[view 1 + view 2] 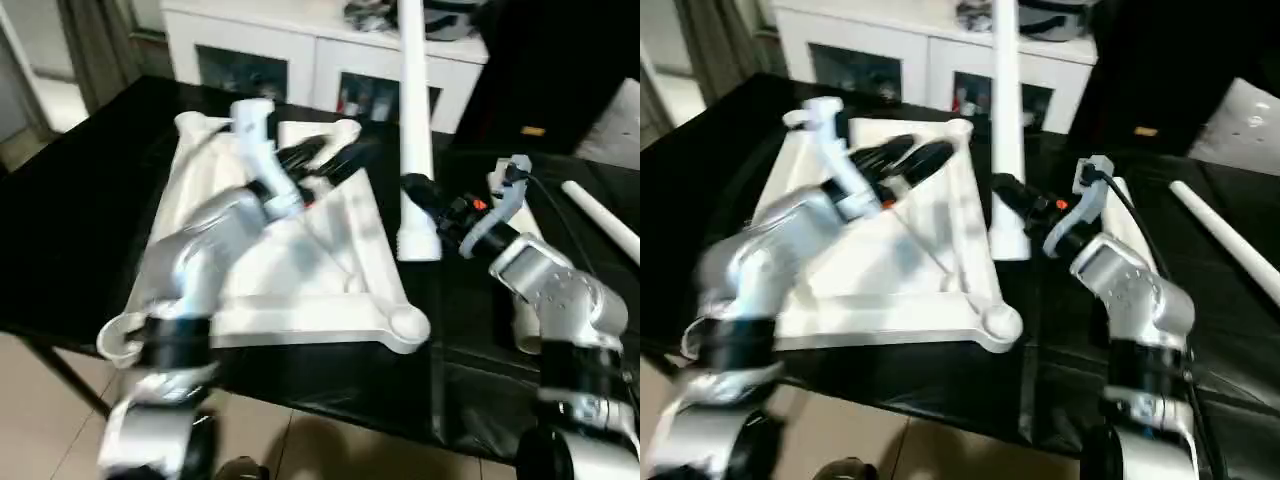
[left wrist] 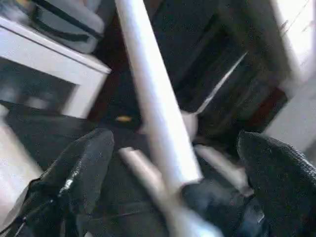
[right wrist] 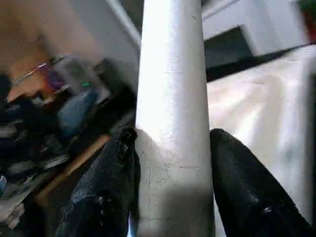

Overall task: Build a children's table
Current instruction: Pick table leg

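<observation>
I was mid-way through fitting a leg [image 1: 415,120]; my right gripper [image 1: 425,195] had its fingers clamped on the leg's thick lower end, holding it upright just beside the table top's [image 1: 330,260] three-o'clock edge. My left gripper [image 1: 320,155] hung wide open and empty over the upturned white ribbed top on the black table [image 1: 80,220]; next, I judged, the leg's base needed centring over a round corner socket [image 1: 408,325] at five o'clock; another leg [image 1: 605,220] lay farther right.

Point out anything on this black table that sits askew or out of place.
The tabletop lies upside down, turned diagonally, one corner socket reaching the black table's front edge. The right gripper holds one leg upright beside it, in no socket. Another leg lies loose at far right.
</observation>
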Available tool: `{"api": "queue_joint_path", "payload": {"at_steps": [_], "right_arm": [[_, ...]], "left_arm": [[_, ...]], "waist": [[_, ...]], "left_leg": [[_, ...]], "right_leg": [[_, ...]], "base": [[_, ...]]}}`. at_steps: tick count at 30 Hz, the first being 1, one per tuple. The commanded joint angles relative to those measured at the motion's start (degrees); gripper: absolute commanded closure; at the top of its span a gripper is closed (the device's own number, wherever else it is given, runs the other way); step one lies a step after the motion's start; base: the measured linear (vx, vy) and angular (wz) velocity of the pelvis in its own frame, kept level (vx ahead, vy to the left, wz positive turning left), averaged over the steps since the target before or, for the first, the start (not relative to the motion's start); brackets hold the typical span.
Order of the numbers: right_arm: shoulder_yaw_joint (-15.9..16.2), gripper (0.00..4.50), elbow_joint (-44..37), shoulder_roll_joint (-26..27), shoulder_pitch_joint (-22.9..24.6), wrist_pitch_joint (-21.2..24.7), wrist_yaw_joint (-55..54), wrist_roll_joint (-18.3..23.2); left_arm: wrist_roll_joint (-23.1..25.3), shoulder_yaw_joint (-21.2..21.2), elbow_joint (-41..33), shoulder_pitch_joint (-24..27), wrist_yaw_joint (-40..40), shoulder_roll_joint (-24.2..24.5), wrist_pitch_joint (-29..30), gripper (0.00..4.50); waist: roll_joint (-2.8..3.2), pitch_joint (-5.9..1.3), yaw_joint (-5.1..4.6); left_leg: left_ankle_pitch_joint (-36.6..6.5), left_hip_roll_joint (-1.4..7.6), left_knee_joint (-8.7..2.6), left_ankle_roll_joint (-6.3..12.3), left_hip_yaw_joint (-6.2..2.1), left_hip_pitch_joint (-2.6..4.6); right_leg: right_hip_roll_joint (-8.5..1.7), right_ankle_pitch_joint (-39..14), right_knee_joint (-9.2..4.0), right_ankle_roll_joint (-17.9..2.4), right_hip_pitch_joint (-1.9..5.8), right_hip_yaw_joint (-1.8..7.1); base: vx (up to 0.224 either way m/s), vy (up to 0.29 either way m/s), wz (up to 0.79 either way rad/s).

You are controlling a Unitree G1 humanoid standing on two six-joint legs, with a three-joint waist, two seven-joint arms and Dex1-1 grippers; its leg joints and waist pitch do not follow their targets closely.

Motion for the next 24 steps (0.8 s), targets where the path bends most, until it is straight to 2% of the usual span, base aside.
{"api": "queue_joint_path", "payload": {"at_steps": [1, 3, 5, 8, 12, 15, 16, 18, 20, 21, 22, 24], "right_arm": [[0.70, 2.66, -2.36, -1.02, 0.55, 1.03, 1.39, 1.54], [0.83, 2.66, -3.05, -0.90, 0.92, 1.58, 1.66, 2.18], [1.27, 2.66, -4.70, -0.64, 1.77, 1.27, 2.80, 3.10], [1.82, 2.66, -7.51, 0.09, 2.99, -0.77, 4.51, 4.34], [4.37, 2.66, -9.84, -0.84, 4.50, -0.62, 5.86, 3.56], [6.22, 2.66, -11.08, -1.34, 5.07, -1.46, 6.99, 2.64], [7.22, 2.66, -11.32, -1.11, 5.42, -3.37, 6.73, 1.28], [9.31, 2.66, -11.51, -1.32, 6.19, -6.15, 6.70, -1.28], [11.78, 2.66, -11.48, -1.31, 6.93, -9.42, 6.08, -4.74], [11.79, 2.66, -11.48, -1.31, 6.93, -9.43, 6.07, -4.75], [11.99, 2.66, -11.37, -0.74, 6.99, -10.97, 5.60, -5.50], [12.64, 2.66, -10.89, 0.68, 7.29, -15.97, 5.11, -7.29]], "left_arm": [[-2.84, 0.50, 0.37, -1.55, 0.20, -1.08, 2.89, 0.00], [-3.16, 0.14, 0.33, -1.88, -0.07, -1.41, 3.97, 0.00], [-2.38, -1.26, 0.45, -1.96, -0.48, -1.40, 3.97, 0.00], [-1.83, -2.52, 1.09, -2.09, -0.73, -1.72, 3.65, 0.00], [-3.76, -1.60, 0.63, -2.52, -0.50, -2.42, 4.70, 0.00], [-3.49, -2.11, 0.50, -2.52, -0.37, -2.64, 4.41, 0.00], [-2.63, -2.54, 0.30, -2.30, -0.22, -2.96, 2.44, 0.00], [-3.18, -2.39, -0.31, -1.82, -0.51, -3.63, 1.38, 0.35], [-1.99, -3.31, -1.60, -0.93, -0.22, -4.04, -0.45, 0.39], [-1.98, -3.32, -1.60, -0.93, -0.22, -4.04, -0.45, 0.50], [-0.27, -4.45, -1.90, -0.52, 0.02, -3.76, -1.70, 0.65], [4.24, -6.79, -2.18, 0.25, 1.70, -3.40, -5.79, 0.81]], "waist": [[-0.23, -4.41, 0.28], [-0.21, -4.23, 0.28], [-0.14, -4.12, 0.44], [-0.15, -4.16, 0.57], [-0.15, -4.13, 0.57], [-0.14, -4.12, 0.61], [-0.12, -4.08, 0.59], [-0.12, -4.04, 0.57], [-0.28, -4.00, 0.66], [-0.23, -4.06, 0.65], [-0.32, -4.04, 0.60], [0.08, -3.94, 0.61]], "left_leg": [[-3.07, 3.13, -3.26, 1.86, -0.91, 2.24], [-4.34, 3.18, -3.42, 1.65, -0.90, 2.30], [-5.56, 3.33, -3.68, 0.89, -1.00, 2.39], [-5.90, 3.39, -3.86, 0.43, -1.11, 2.35], [-5.99, 3.36, -3.90, -0.34, -1.13, 2.37], [-5.69, 3.32, -3.88, -0.14, -1.14, 2.33], [-5.99, 3.33, -3.92, -0.29, -1.16, 2.28], [-6.87, 3.42, -4.04, -0.89, -1.20, 2.26], [-6.94, 3.46, -4.06, -1.02, -1.22, 2.29], [-6.72, 3.48, -4.05, -0.90, -1.26, 2.27], [-6.55, 3.38, -4.03, -0.72, -1.23, 2.26], [-8.27, 3.59, -4.23, -0.69, -1.36, 2.26]], "right_leg": [[-4.55, 12.30, -3.31, -15.17, 1.98, 1.28], [-4.70, 9.44, -3.65, -14.83, 1.95, 1.38], [-4.73, 6.56, -3.99, -13.47, 1.91, 1.47], [-4.76, 6.28, -4.07, -12.12, 1.96, 1.47], [-4.73, 6.33, -4.11, -12.00, 1.86, 1.45], [-4.69, 7.07, -4.09, -11.65, 1.84, 1.50], [-4.77, 6.57, -4.22, -11.54, 1.83, 1.51], [-4.87, 5.52, -4.29, -11.35, 1.84, 1.52], [-4.82, 5.87, -4.30, -10.86, 1.83, 1.55], [-4.80, 6.21, -4.21, -10.76, 1.83, 1.53], [-4.74, 6.44, -4.22, -10.70, 1.83, 1.54], [-4.95, 4.53, -4.52, -9.86, 1.65, 1.63]], "base": [[0.000, 0.000, 0.00], [0.000, 0.000, 0.00], [0.000, 0.000, 0.00], [0.000, 0.000, 0.00], [0.000, 0.000, 0.00], [0.000, 0.000, 0.00], [0.000, 0.000, 0.00], [0.000, 0.000, 0.00], [0.000, 0.000, 0.00], [0.000, 0.000, 0.00], [0.000, 0.000, 0.00], [0.000, 0.000, 0.00]]}}
